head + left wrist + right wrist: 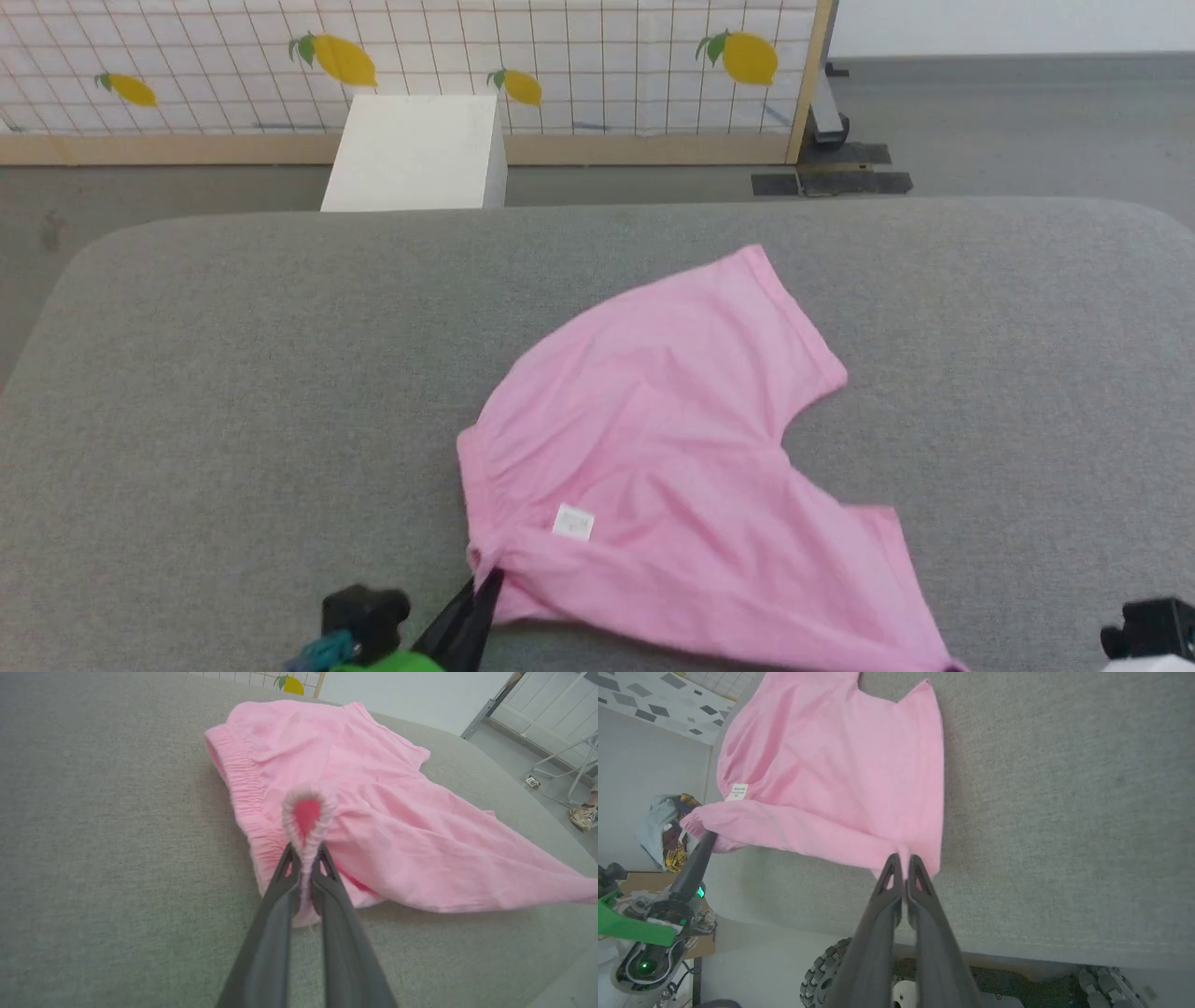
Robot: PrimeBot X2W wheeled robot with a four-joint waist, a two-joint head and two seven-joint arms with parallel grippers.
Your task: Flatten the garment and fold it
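Left gripper (307, 850) clamps the garment (672, 439) by its waistband (243, 798); my right gripper (904, 858) pinches a hem corner (927, 851); rest lies on the pad (233, 373).

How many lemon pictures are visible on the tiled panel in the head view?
4 on the panel: first lemon far left, second lemon up-left of the white box, third lemon up-right of it, fourth lemon near the right edge. Others may lie beyond the frame.

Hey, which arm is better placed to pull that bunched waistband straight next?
Left. The left gripper is shut on the garment's waistband, right where it bunches and folds under. The right gripper pinches a leg corner at the garment's other end, away from the waistband.
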